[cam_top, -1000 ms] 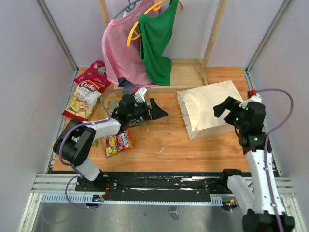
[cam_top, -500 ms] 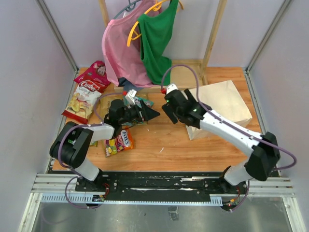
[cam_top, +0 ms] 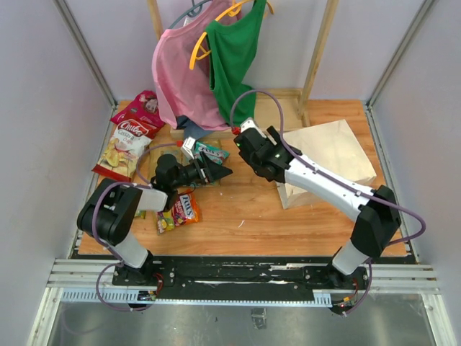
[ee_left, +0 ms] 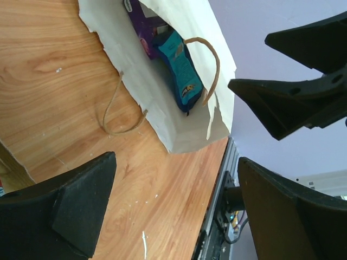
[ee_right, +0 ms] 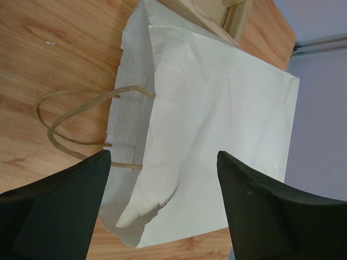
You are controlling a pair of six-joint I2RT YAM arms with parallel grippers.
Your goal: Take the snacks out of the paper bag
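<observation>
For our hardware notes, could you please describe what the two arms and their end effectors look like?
The left arm and right arm both pair white links with chunky black joints, and a thin purple-grey cable loops along each. The left end effector and right end effector each carry two matte black, wedge-shaped fingers.

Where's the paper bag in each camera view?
Top external: paper bag right of centre, lying flat.
Left wrist: bag upper middle, mouth facing the camera, snacks inside.
Right wrist: bag at centre of frame.
Shared landmark: wooden tabletop beneath it.
</observation>
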